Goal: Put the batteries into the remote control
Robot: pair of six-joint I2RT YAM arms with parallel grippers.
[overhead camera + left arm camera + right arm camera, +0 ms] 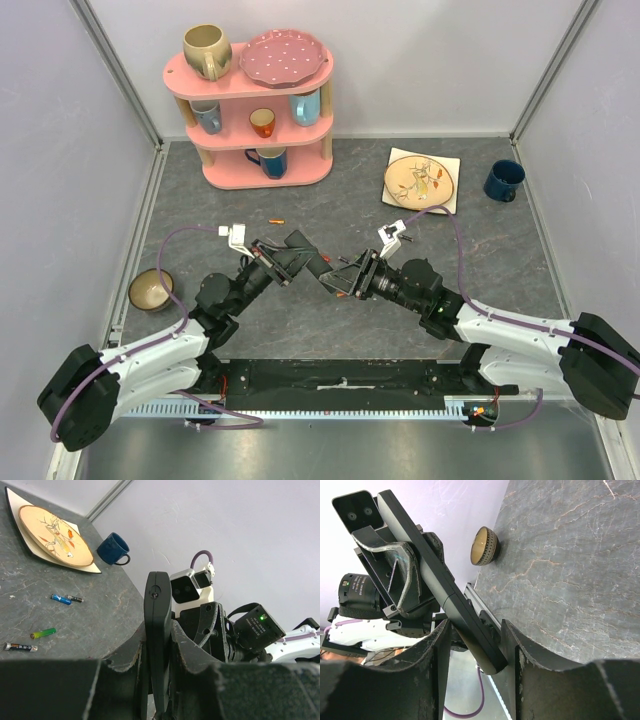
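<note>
The black remote control (157,625) stands edge-on between my left gripper's (159,644) jaws, which are shut on it. In the right wrist view the remote (432,577) slants down from the left gripper, and its lower end lies between my right gripper's (476,632) open jaws, close to the right finger and with a gap on the left. In the top view both grippers meet at mid-table around the remote (325,276). Several batteries lie on the table: blue (60,599), dark (76,599), green-yellow (43,633) and dark (20,647). An orange battery (276,220) lies behind the left gripper.
A pink shelf (255,110) with mugs and a plate stands at the back. A decorated plate (420,180) on a white square and a blue mug (503,180) are at the back right. A small bowl (150,290) sits at the left wall.
</note>
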